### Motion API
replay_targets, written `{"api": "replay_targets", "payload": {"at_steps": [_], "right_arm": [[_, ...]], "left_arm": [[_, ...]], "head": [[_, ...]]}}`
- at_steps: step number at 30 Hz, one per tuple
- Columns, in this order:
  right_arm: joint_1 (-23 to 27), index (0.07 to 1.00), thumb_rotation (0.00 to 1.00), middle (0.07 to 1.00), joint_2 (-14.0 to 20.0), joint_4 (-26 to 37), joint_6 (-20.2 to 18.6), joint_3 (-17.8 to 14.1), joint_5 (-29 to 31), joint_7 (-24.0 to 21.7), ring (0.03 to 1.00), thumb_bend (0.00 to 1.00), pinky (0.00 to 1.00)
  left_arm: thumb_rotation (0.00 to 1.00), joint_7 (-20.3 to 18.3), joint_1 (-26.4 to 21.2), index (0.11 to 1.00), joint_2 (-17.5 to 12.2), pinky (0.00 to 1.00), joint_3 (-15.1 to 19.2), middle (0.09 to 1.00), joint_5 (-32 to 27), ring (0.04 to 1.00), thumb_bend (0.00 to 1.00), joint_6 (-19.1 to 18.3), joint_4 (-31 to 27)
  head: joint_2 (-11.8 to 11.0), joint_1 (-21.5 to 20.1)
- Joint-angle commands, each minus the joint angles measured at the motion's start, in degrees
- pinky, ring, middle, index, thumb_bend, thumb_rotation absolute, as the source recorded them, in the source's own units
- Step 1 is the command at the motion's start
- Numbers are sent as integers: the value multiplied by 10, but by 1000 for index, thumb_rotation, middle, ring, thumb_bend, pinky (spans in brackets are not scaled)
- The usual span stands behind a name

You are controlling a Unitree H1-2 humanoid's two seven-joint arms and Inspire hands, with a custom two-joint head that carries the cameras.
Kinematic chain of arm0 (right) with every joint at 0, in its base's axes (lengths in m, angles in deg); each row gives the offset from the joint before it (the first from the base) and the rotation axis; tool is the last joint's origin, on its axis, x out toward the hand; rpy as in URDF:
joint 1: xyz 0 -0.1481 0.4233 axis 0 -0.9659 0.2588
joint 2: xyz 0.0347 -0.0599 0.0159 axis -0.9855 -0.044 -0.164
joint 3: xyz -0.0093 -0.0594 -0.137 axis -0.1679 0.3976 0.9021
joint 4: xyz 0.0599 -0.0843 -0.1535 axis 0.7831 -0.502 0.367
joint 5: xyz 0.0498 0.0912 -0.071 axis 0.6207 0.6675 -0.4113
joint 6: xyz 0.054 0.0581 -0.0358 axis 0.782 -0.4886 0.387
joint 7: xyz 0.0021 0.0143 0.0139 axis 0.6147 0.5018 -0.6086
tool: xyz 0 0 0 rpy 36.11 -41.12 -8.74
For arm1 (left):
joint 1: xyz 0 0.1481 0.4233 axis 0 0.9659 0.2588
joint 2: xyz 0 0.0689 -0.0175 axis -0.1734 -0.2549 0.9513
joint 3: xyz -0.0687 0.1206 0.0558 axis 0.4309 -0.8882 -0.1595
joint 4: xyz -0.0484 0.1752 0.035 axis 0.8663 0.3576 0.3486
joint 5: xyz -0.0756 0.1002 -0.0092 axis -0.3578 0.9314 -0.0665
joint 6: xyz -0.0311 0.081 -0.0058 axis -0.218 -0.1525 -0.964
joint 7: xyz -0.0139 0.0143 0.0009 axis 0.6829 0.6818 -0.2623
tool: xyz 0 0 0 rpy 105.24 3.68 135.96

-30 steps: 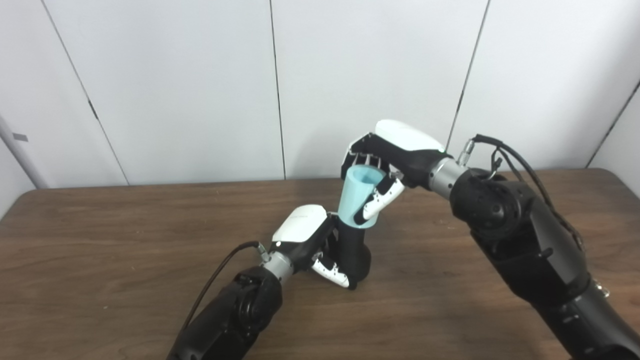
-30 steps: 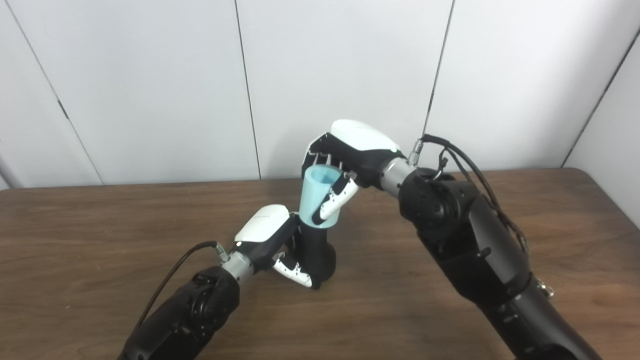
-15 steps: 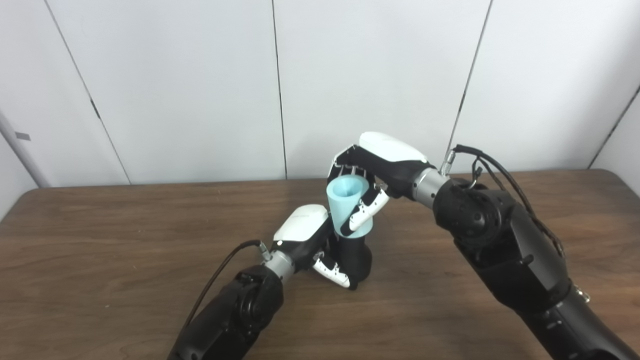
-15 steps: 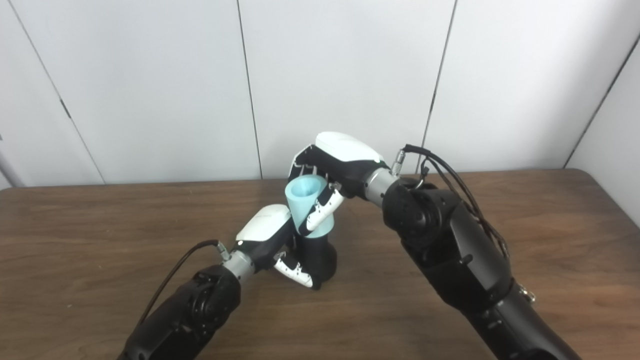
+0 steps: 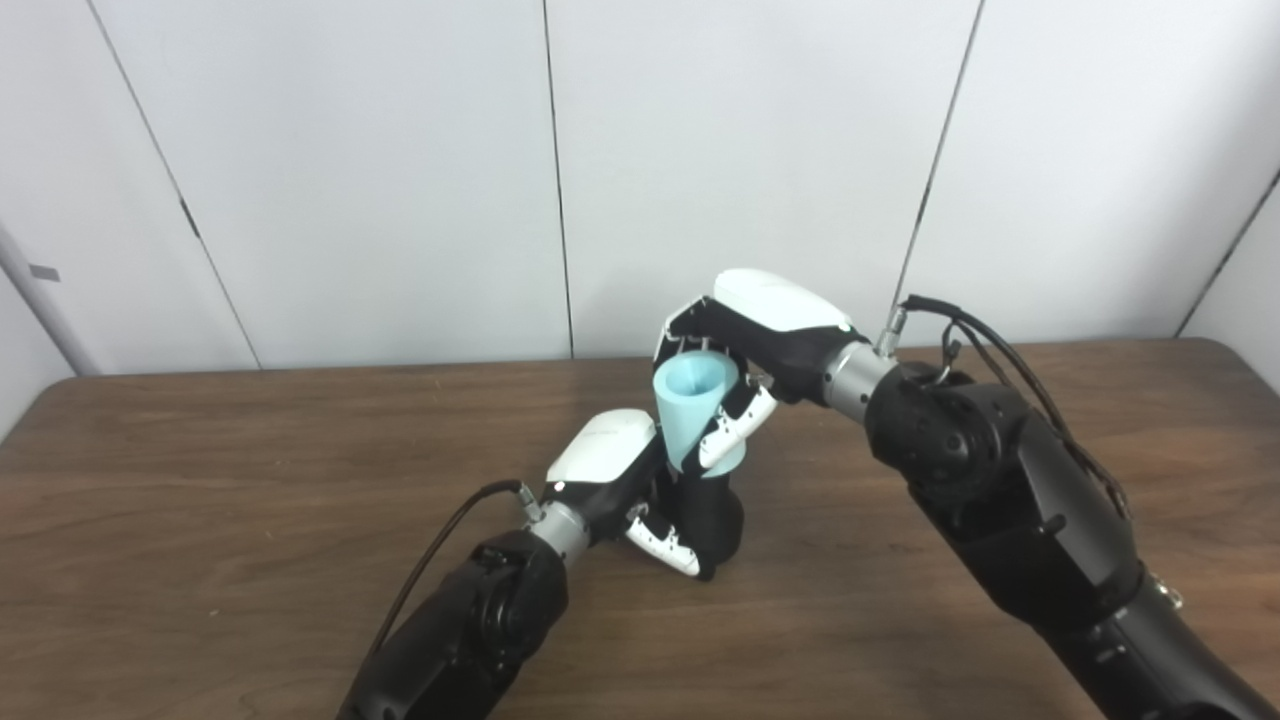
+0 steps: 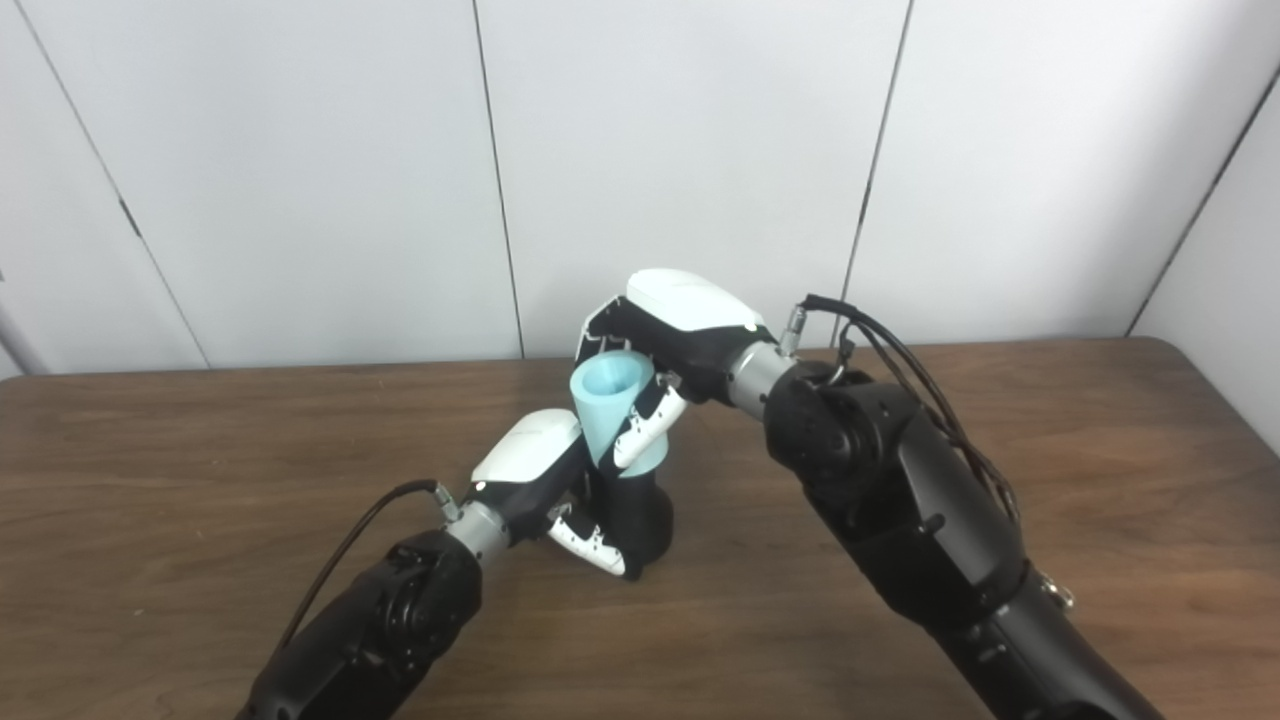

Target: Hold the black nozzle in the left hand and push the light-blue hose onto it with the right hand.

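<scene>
You see the black nozzle [image 5: 708,520] standing near the middle of the wooden table [image 5: 200,500], its wide base on the wood and its narrower upper part hidden inside the light-blue hose [image 5: 695,410]. The hose is a short, thick tube seated over the top of the nozzle; its lower rim meets the black body, and its open mouth tilts toward 11 o'clock, so the tube is not in line with the upright nozzle. How far the nozzle reaches inside it, you cannot tell.

Your left hand [image 5: 640,490] is clamped on the nozzle from the 9 o'clock side, fingers wrapped round the black body, with the white, black-tipped thumb [image 5: 662,545] showing across its lower front. The white back of the hand sits just beside the hose's lower end, at its 8 o'clock.

Your right hand [image 5: 745,345] is closed around the hose from the 2 o'clock side. Its white thumb lies down the near face of the tube, and the other fingers curl behind the upper rim, partly hidden. The white back of this hand faces up.

The left forearm comes in from 7 o'clock, a black cable [image 5: 440,550] looping off its wrist. The right forearm comes in from 4 o'clock, carrying a bundle of black cables [image 5: 1010,355] from its wrist. Behind the table, at 12 o'clock, stands a white panelled wall [image 5: 350,180].
</scene>
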Motion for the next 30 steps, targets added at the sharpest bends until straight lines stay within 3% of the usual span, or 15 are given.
{"api": "replay_targets", "payload": {"at_steps": [1, 9, 15, 23, 27, 28, 30], "right_arm": [[-10, 530, 0, 494, 10, -7, 8, -3, 7, -4, 395, 515, 316], [-42, 532, 0, 496, 12, -29, 20, -10, 12, 20, 389, 514, 313], [-47, 531, 0, 499, 10, -21, 6, -13, 18, 18, 391, 514, 316], [-55, 532, 0, 496, 9, -18, 25, 1, 10, 24, 393, 514, 336], [-44, 554, 0, 508, 13, -4, 43, -13, 27, 25, 390, 511, 332], [-41, 653, 43, 591, 15, -1, 48, -16, 32, 25, 471, 674, 369], [-36, 760, 108, 689, 17, 0, 56, -21, 36, 30, 575, 828, 426]], "left_arm": [[0, -55, 42, 486, -20, 393, -22, 471, 27, 448, 527, -32, 32], [0, -52, 44, 489, -21, 379, -20, 456, 27, 437, 527, -31, 28], [0, -51, 46, 490, -21, 375, -19, 456, 28, 437, 527, -32, 31], [0, -54, 44, 491, -17, 373, -19, 451, 27, 433, 527, -36, 30], [0, -56, 42, 490, -19, 376, -18, 451, 24, 433, 527, -33, 32], [0, -57, 42, 490, -19, 382, -18, 453, 24, 438, 527, -33, 32], [0, -56, 41, 489, -19, 384, -19, 454, 26, 441, 527, -33, 34]], "head": [[1, 0], [5, 4], [6, 1], [6, 4], [5, 3], [5, 3], [2, 2]]}}
